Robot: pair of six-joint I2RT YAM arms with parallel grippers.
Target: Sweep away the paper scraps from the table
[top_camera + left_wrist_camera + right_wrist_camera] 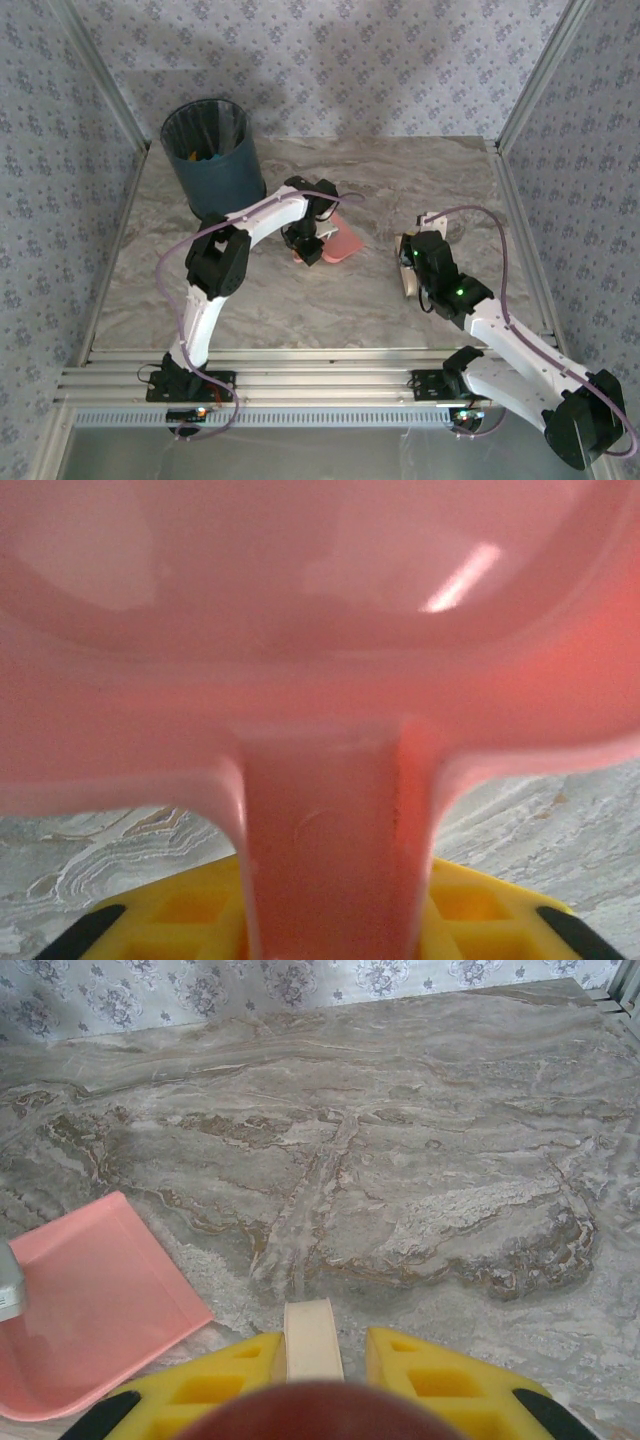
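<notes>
- The left arm reaches to mid-table, elbow raised. The left gripper [303,243] [335,880] has its fingers on either side of the pink dustpan [343,243] [320,630] [90,1300] handle; I cannot tell whether they are clenched or released.
- The right arm is folded, and the right gripper [408,262] [322,1345] is clamped on a cream handle [312,1335].
- Counted: two arms, one dustpan, one dark bin [215,175].
- The paper scraps [207,155] show as small orange-yellow bits inside the bin (too small to count), at the far left of the marbled table [300,310] [400,1160].
</notes>
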